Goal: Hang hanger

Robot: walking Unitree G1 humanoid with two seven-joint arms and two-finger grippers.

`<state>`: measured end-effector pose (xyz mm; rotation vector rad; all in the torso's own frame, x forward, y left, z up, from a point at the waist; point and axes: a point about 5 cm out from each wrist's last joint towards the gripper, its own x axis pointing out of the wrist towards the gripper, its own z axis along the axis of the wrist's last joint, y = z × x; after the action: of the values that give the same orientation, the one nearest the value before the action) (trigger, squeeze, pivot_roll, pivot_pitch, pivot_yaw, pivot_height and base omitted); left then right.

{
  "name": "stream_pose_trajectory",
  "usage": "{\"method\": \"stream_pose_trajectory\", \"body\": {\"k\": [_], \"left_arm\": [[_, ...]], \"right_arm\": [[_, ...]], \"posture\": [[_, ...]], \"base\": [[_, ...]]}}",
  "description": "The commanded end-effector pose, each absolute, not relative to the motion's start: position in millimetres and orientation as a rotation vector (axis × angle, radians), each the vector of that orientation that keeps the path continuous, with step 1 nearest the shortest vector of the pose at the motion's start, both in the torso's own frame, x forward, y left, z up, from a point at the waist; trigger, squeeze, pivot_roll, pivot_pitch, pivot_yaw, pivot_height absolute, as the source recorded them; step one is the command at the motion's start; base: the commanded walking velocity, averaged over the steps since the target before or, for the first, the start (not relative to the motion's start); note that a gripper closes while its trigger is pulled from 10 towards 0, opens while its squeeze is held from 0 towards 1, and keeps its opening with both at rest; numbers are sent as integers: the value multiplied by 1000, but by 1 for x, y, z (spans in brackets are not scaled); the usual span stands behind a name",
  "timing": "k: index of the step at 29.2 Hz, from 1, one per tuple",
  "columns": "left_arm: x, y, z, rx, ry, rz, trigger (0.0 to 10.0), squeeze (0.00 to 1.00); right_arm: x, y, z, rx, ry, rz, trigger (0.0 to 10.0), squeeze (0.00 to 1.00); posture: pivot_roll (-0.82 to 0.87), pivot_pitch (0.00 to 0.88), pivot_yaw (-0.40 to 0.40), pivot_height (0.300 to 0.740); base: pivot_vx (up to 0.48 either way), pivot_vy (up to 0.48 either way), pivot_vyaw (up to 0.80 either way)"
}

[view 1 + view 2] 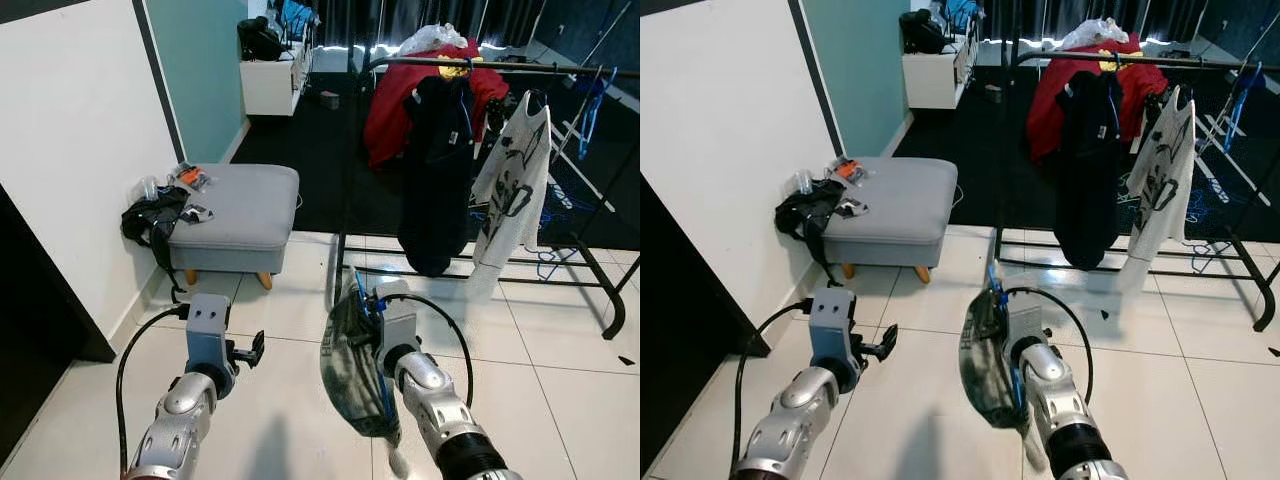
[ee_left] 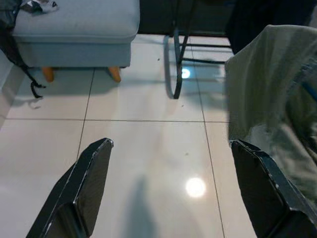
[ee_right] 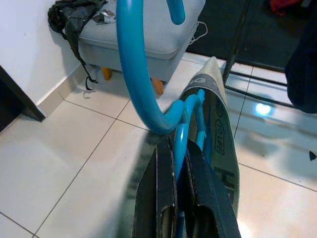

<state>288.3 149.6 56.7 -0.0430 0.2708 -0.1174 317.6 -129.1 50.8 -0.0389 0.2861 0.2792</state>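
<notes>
Glossy white floor tiles [image 1: 280, 400] run under both arms, giving way to dark flooring farther off. Ahead of the left gripper [image 2: 171, 191], whose fingers stand wide apart over bare tile, sits a grey ottoman [image 1: 240, 215] against a white wall, a black bag [image 1: 150, 220] slumped at its side. The right gripper [image 3: 181, 198] is clamped on the stem of a blue hanger [image 3: 136, 74], its hook curving up past the fingertips; a grey-green garment [image 1: 350, 365] drapes from it beside that arm. Ahead of the right gripper and well apart stands a black clothes rack [image 1: 480, 68] with a dark garment [image 1: 435, 180] and a white printed shirt [image 1: 515, 185]. The hanger's shoulders are hidden under the cloth.
</notes>
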Motion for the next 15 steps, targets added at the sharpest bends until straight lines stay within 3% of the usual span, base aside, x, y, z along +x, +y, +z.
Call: {"method": "stream_pose_trajectory", "body": {"k": [1, 15], "left_arm": [[289, 153, 54, -23, 298, -103, 10000, 0], [297, 151, 56, -26, 296, -95, 10000, 0]], "right_arm": [[317, -131, 48, -31, 298, 267, 10000, 0], [313, -135, 46, -5, 300, 268, 10000, 0]], "posture": [[21, 0, 9, 740], [2, 0, 11, 740]], "base": [[0, 0, 0], [0, 0, 0]]}}
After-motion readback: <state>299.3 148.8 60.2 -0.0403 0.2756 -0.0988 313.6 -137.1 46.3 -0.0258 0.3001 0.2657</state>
